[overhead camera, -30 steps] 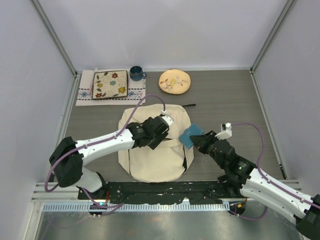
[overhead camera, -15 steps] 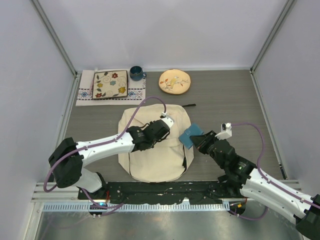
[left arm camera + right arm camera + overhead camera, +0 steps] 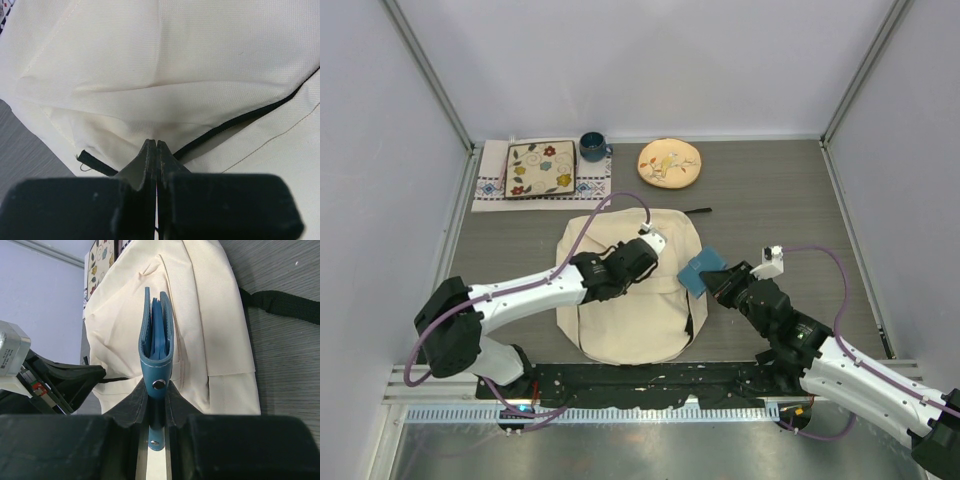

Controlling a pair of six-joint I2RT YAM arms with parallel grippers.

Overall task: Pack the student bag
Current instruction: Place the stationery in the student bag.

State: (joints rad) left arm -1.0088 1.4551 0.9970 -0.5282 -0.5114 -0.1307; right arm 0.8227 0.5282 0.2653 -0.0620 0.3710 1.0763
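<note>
Two grippers are working the student bag, packing seemingly barely starting: left gripper pinching shut at its zipper, catch unclear; right gripper clamping a blue wallet beside it.

Readable text: none.
White box: small dark print, too small to read.
Bag: no legible brand or label.
Blue wallet: no legible lettering.
</note>
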